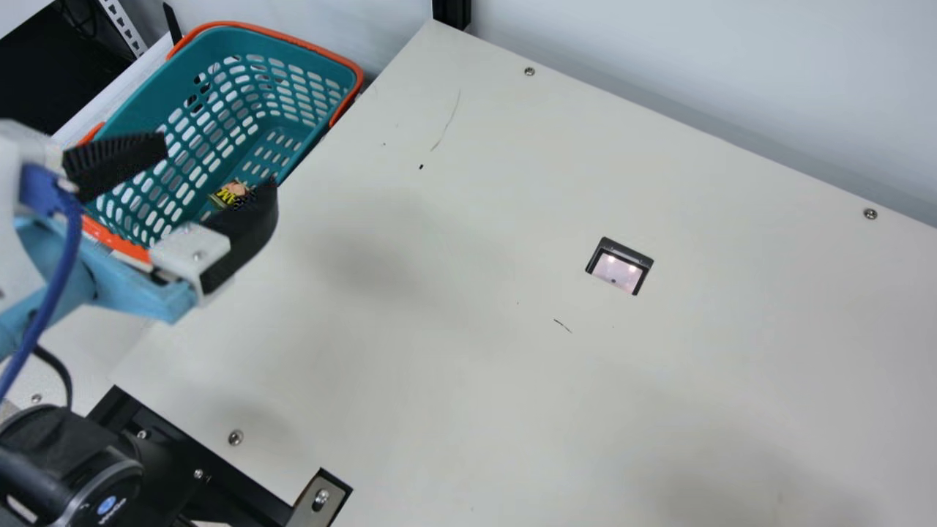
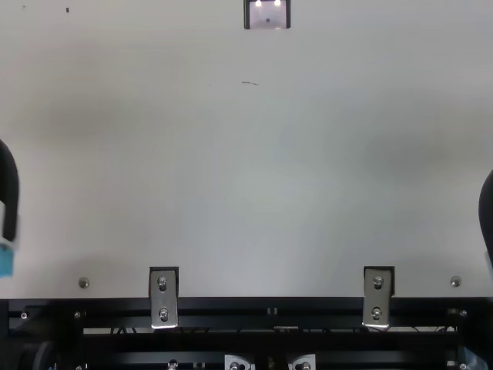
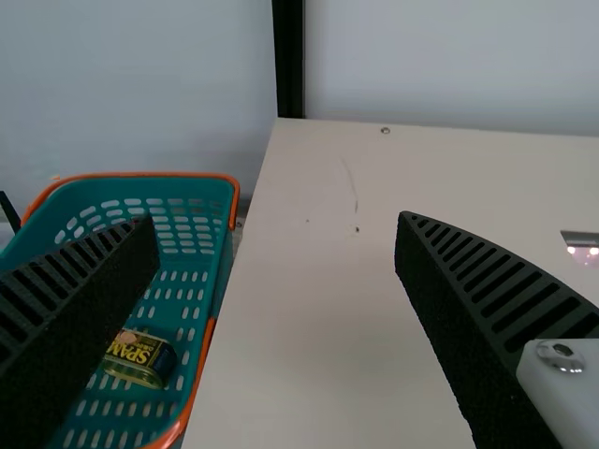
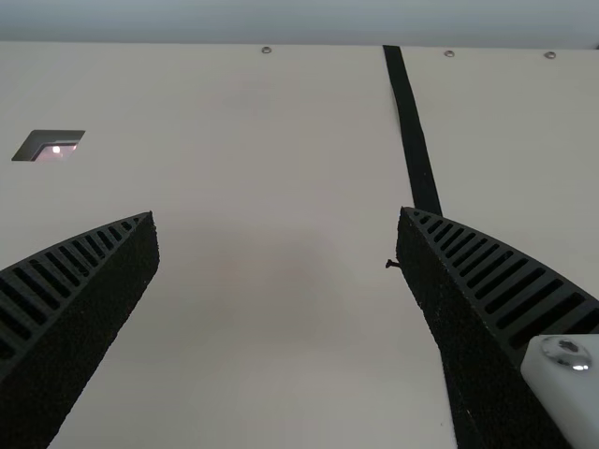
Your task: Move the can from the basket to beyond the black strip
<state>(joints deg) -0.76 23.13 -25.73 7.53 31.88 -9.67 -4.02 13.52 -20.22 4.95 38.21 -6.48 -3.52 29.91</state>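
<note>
Teal plastic basket with an orange rim (image 1: pixel 165 84) sits by the end of the cream table (image 1: pixel 439 366), and yep, the can is in it. It's a squat dark blue and yellow metal can with rounded corners (image 3: pixel 140 357), resting on the slotted basket floor, over toward the side next to the table.

Left gripper (image 1: pixel 219 167) is hanging at the basket in the main view, its two black ribbed fingers (image 1: pixel 249 227) spread wide apart. From its wrist view you can see the can past the edge of one finger, while the other finger lines up with the tabletop. Can't tell from these how high above the basket it is.

Right gripper (image 2: pixel 487 216) just pokes in at the side of the top view. From its own wrist cam, the right gripper (image 4: pixel 277 213) is wide apart too, facing the tabletop. Long thin black strip (image 4: pixel 412 131) runs from the table's far edge and passes behind one of those fingers, with more cream tabletop on either side of it.

Other stuff: a dark-framed rectangular cutout with a shiny pinkish panel (image 1: pixel 616 271) is set in the table, and two silver metal brackets (image 2: pixel 163 301) sit along the black metal rail (image 2: pixel 269 308) at the near edge.
</note>
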